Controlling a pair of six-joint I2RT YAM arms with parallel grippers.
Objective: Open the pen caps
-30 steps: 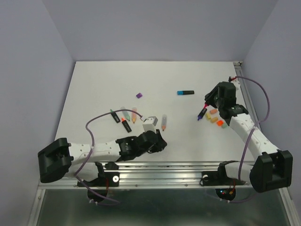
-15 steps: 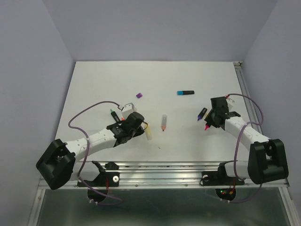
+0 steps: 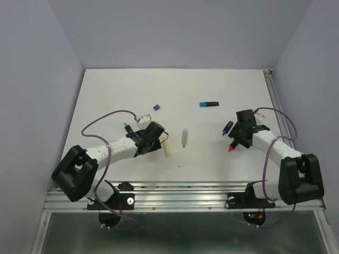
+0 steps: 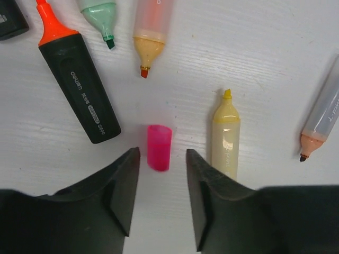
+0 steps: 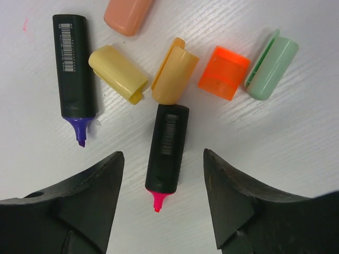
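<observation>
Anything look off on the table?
Mildly: the pink cap lies among uncapped pens on the left, away from the other caps grouped on the right; the purple cap sits alone mid-table. Nothing looks spilled or broken.

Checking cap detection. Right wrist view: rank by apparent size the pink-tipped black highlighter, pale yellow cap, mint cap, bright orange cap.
1. Pink-tipped black plastic highlighter
2. Pale yellow plastic cap and mint plastic cap: look alike, unranked
3. Bright orange plastic cap, shortest
</observation>
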